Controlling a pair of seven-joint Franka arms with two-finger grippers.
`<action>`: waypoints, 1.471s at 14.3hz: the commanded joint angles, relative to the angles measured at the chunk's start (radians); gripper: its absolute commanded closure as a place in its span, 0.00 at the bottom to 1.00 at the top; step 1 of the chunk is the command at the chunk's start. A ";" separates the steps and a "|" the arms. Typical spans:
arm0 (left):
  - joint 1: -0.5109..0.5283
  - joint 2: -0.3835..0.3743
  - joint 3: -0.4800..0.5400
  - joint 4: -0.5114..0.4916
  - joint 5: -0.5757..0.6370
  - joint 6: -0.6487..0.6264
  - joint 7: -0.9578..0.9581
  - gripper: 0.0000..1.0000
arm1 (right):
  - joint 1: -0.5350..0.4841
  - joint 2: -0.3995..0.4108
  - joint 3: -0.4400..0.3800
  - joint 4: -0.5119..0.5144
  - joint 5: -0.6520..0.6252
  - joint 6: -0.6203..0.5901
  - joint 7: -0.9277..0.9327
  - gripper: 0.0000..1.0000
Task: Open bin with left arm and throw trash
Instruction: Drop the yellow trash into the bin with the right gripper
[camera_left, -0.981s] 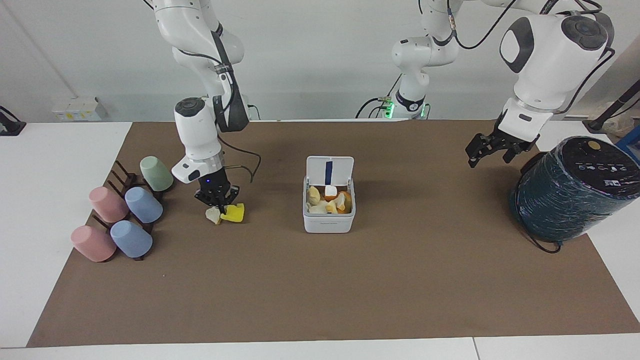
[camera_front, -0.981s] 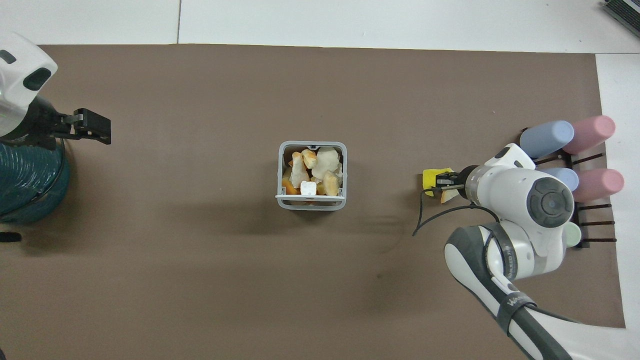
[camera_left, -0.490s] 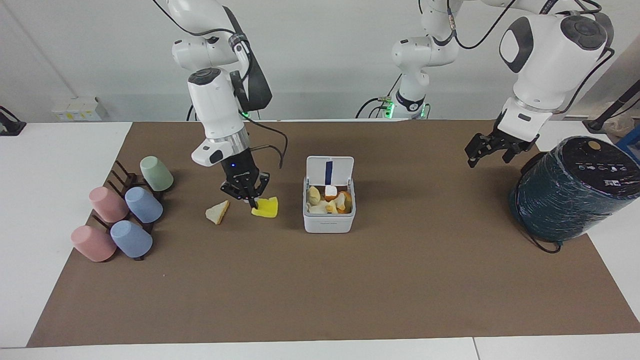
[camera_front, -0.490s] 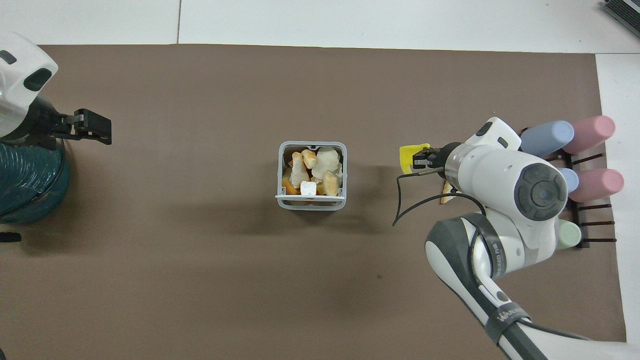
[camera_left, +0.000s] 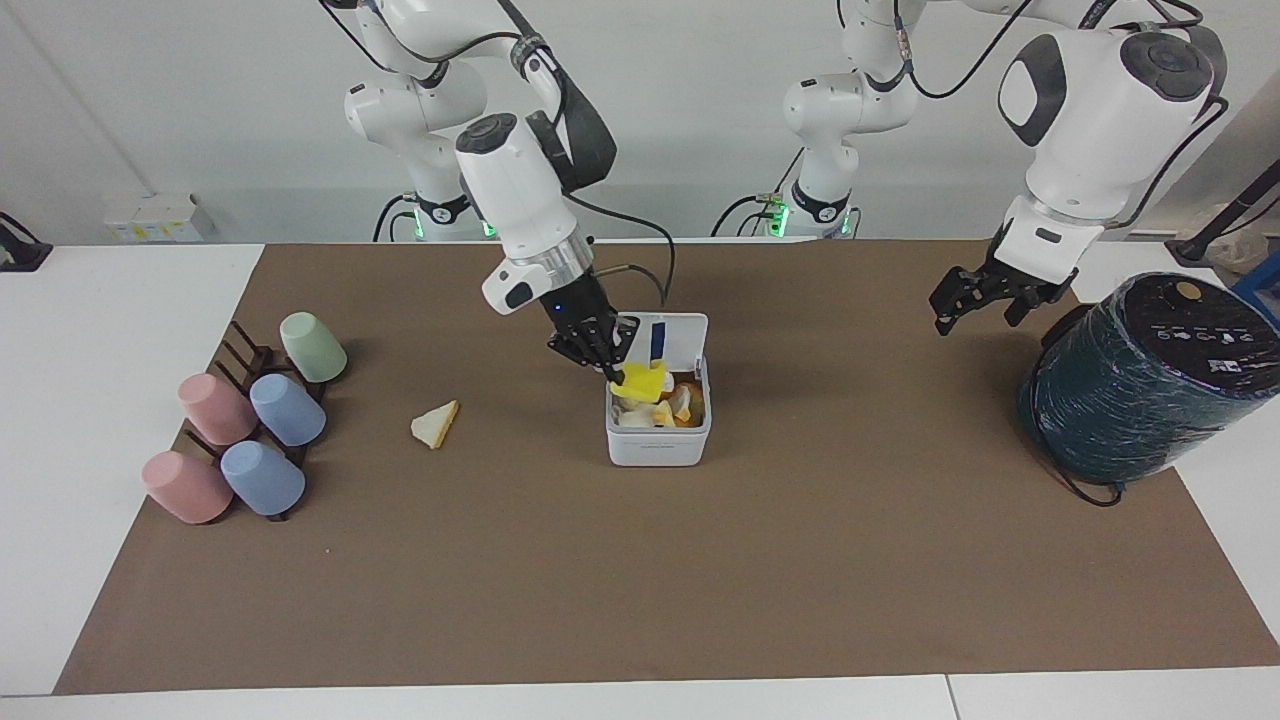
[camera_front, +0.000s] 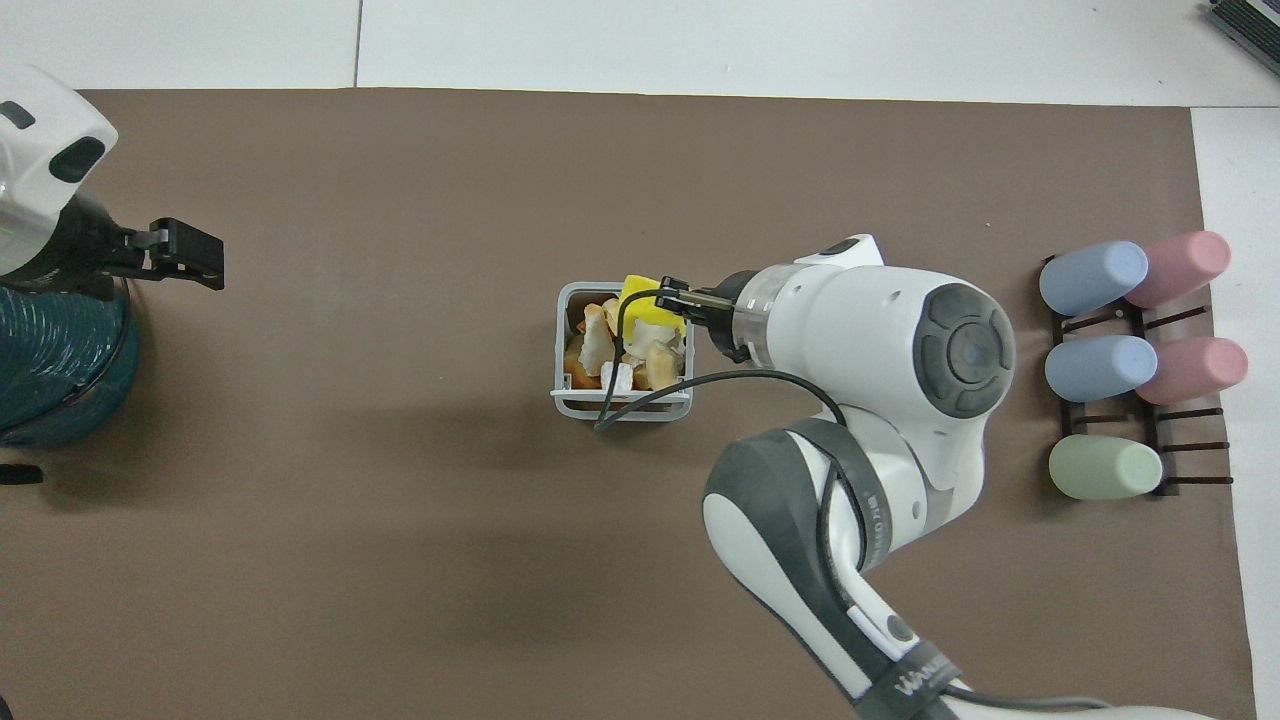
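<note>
The right gripper (camera_left: 612, 368) has carried the flat yellow chunk (camera_left: 642, 381) over the square white bin (camera_left: 657, 440), clamped; left gripper (camera_left: 975, 300) waits, spread.

right gripper (camera_left: 612, 372): carried from beside the cup rack to over the open bin (camera_left: 658, 440)
yellow chunk (camera_left: 642, 381): lifted off the mat, now over the bin
cream wedge (camera_left: 434, 425): uncovered

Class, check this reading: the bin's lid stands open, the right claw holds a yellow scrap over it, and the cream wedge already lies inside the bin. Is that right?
One detail is wrong. The cream wedge is not in the bin; the facing view shows it lying on the table between the bin and the cup rack. The lid does stand open, and the right claw does hold the yellow scrap over the bin.
</note>
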 joint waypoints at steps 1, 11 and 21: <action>-0.004 -0.030 0.001 -0.035 0.022 0.003 0.001 0.00 | 0.017 0.047 -0.001 0.037 0.015 -0.014 0.029 0.77; -0.002 -0.030 0.001 -0.033 0.022 0.007 0.002 0.00 | -0.094 0.037 -0.007 0.037 -0.130 -0.054 -0.053 0.00; -0.005 -0.036 -0.001 -0.032 0.022 0.007 -0.002 0.00 | -0.367 -0.058 -0.009 -0.323 -0.152 0.167 -0.394 0.00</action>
